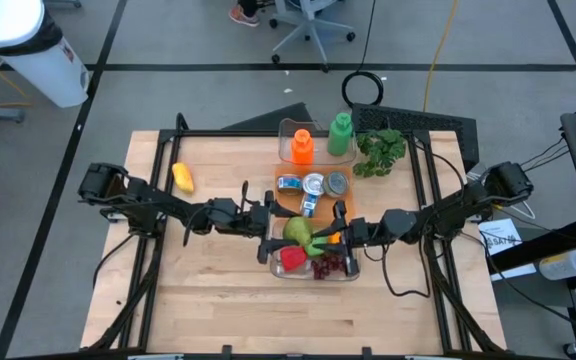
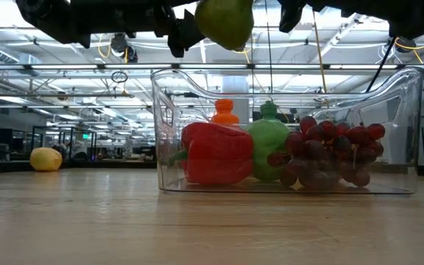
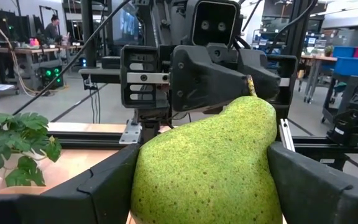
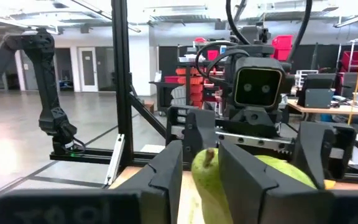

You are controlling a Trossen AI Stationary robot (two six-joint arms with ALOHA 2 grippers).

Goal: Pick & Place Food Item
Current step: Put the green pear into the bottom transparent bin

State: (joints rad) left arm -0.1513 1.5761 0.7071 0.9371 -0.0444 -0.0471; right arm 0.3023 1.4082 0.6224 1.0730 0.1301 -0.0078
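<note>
A green pear [image 1: 298,232] hangs in the air over a clear bin [image 2: 411,132] near the table's middle, held by my left gripper alone. My left gripper [image 3: 197,174] comes from the table's left and is shut on the pear's broad body. My right gripper [image 4: 207,171] comes from the right and is part open at the pear's narrow stem end. In the bin lie a red pepper [image 2: 216,153] and a bunch of dark red grapes [image 2: 330,151], both resting on its floor. My left gripper pinches the pear's broad body [image 3: 151,180] between its two fingers [image 3: 86,196], one on each side. The fingers lie level and come from the table's left. The pear is lifted clear above the bin, its stem pointing away toward my right gripper. My right gripper's two fingers are part open about the pear's stem [image 4: 202,171] end and do not grip it yet. The fingers reach in roughly level from the table's right. The pear hangs clear of the bin.
A yellow lemon [image 1: 183,178] lies at the far left of the table. Behind the bin a wooden board [image 1: 286,200] bears several tins. Farther back stand an orange bottle [image 1: 302,147], a green bottle [image 1: 340,135] and a leafy plant [image 1: 380,150].
</note>
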